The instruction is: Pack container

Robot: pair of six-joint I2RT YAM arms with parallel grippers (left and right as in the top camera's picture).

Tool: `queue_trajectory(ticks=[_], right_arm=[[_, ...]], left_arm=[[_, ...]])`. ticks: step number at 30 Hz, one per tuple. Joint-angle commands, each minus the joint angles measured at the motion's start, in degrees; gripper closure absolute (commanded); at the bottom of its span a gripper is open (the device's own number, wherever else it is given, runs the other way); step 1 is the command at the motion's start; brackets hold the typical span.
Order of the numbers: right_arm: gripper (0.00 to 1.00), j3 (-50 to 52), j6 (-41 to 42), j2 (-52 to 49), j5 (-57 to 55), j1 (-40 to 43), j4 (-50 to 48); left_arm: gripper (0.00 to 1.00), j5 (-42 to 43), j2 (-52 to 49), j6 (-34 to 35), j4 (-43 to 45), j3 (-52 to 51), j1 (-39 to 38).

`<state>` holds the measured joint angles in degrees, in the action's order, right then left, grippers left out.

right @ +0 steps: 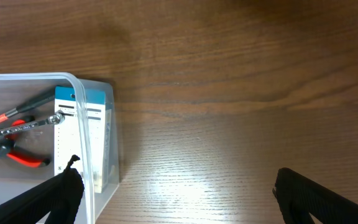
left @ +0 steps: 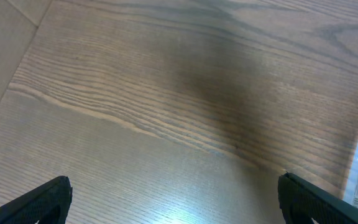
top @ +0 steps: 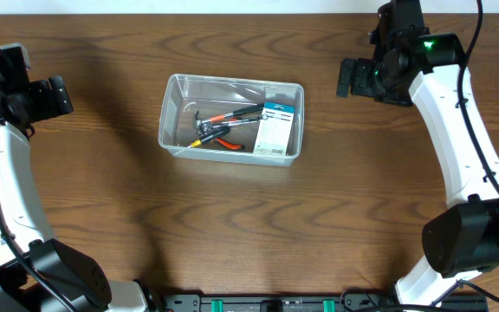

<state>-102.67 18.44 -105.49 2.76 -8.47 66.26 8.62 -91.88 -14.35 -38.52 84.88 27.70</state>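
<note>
Black fingertips frame the lower corners of both wrist views: I read the left gripper as spread wide with only bare wood between its fingers, and the right gripper as equally spread and holding nothing. Beyond them lies the brown wood-grain table; from overhead I find no loose item on it. The container, a clear plastic tub with rounded corners, sits upright near the table's centre, between the two arms and well apart from both; in the right wrist view only its near corner shows, at lower left. Inside it, on the side toward the right arm, a white-and-blue box lies against the end wall. Beside the box are red-handled pliers, and a slim dark tool lies across them; the right wrist view suggests a wrench, though I cannot be sure. I cannot say how many tools the tangle holds. As I judge it, packing is largely complete, since everything visible is already inside. No lid is in view, so I cannot tell whether closing is required.
</note>
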Motion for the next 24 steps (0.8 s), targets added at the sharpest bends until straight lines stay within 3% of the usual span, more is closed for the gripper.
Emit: queue_trajectory(ticks=[1,6,11,18,24], right_arm=[[0.01,-0.2,0.8,0.5,-0.4,-0.1,0.2],[0.01,-0.2,0.7,0.5,0.6,-0.2,1.4],[0.01,-0.2,-6.1,4.0,0.6,0.2,-0.7],[0.01,2.9,-26.1,18.8,3.9,-0.6,-14.3],[0.01,17.8,-29.4,38.0,4.0,3.6,-16.0]], left_arm=[[0.02,-0.1,-0.4,0.3,0.0,0.4,0.2],[0.02,-0.1,-0.4,0.3,0.0,0.4,0.2],[0.02,-0.1,-0.4,0.3,0.0,0.4,0.2],[0.02,-0.1,-0.4,0.3,0.0,0.4,0.2],[0.02,-0.1,-0.4,0.3,0.0,0.4,0.2]])
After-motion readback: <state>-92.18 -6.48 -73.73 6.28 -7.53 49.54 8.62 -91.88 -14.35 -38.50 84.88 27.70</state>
